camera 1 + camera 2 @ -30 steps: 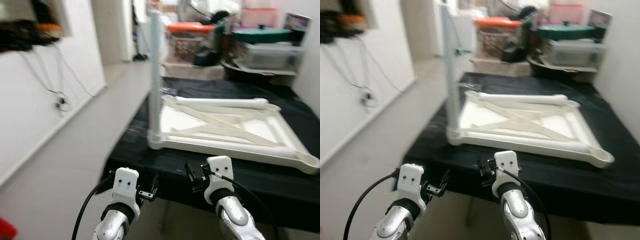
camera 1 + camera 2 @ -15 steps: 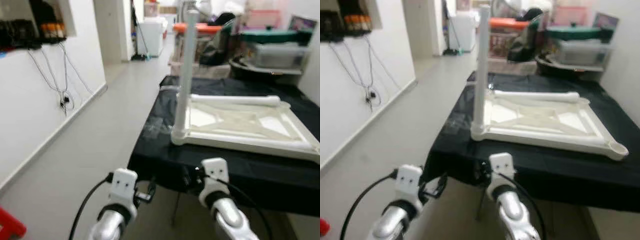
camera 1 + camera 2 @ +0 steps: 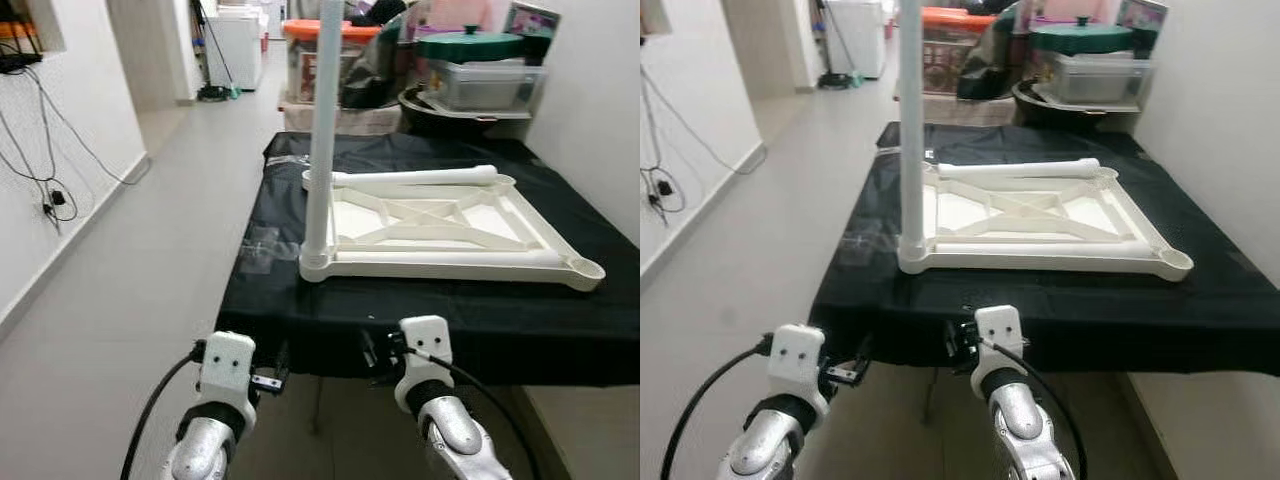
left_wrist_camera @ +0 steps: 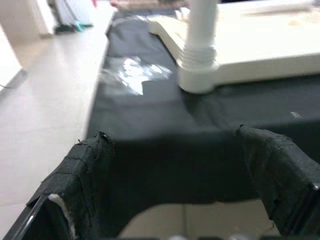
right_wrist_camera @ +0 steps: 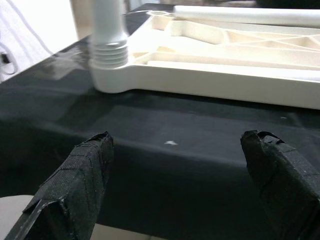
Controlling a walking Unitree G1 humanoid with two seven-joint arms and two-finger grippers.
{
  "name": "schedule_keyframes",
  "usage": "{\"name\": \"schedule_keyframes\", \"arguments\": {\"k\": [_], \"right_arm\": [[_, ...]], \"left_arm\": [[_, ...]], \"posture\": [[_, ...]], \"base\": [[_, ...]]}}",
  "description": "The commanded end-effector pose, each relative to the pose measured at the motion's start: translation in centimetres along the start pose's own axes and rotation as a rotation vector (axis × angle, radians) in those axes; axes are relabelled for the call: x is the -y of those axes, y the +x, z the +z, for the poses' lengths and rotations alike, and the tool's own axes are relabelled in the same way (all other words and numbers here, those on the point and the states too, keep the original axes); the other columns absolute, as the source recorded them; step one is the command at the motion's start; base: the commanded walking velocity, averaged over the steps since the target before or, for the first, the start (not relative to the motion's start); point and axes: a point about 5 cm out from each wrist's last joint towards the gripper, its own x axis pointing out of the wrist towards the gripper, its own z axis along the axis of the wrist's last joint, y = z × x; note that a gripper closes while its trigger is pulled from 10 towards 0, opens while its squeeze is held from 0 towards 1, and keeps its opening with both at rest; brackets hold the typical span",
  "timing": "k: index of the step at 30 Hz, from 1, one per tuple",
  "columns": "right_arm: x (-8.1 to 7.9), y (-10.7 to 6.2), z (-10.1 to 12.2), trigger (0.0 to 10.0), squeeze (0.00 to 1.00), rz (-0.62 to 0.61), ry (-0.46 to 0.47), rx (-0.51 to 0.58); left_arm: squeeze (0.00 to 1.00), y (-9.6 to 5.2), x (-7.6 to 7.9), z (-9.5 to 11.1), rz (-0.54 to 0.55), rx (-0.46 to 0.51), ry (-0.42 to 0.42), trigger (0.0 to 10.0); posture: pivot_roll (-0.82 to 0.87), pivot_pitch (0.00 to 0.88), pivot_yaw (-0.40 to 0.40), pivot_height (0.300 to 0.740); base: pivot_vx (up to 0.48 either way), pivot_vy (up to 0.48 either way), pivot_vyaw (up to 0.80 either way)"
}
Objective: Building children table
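White plastic tabletop (image 3: 440, 232), upside down on black-draped table (image 3: 300, 300); one leg (image 3: 322, 130) upright at corner. Left gripper (image 4: 170, 185) and right gripper (image 5: 175, 180) spread wide, empty, near table edge.

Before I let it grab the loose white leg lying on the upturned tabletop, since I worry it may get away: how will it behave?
The loose leg is a smooth round tube, so it probably rolls if nudged. It looks like stiff, light plastic, likely slippery between the fingers. It lies against the tabletop rim, which may check it.
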Motion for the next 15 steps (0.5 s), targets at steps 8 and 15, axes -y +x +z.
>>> {"name": "schedule_keyframes", "arguments": {"k": [8,15], "right_arm": [[1.2,0.2,0.6,10.0,0.00,-0.086,0.002,0.040],[6.5,0.3,2.0,10.0,0.00,-0.421,-0.022,0.110]], "left_arm": [[0.00,-0.2,-2.0,0.6,0.139,0.040,0.054,10.0],[0.00,0.4,-5.5,2.3,0.298,0.111,0.091,10.0]], "posture": [[0.05,0.000,-0.036,0.740],[0.05,0.000,-0.036,0.740]], "base": [[0.000,0.000,0.00],[0.000,0.000,0.00]]}}
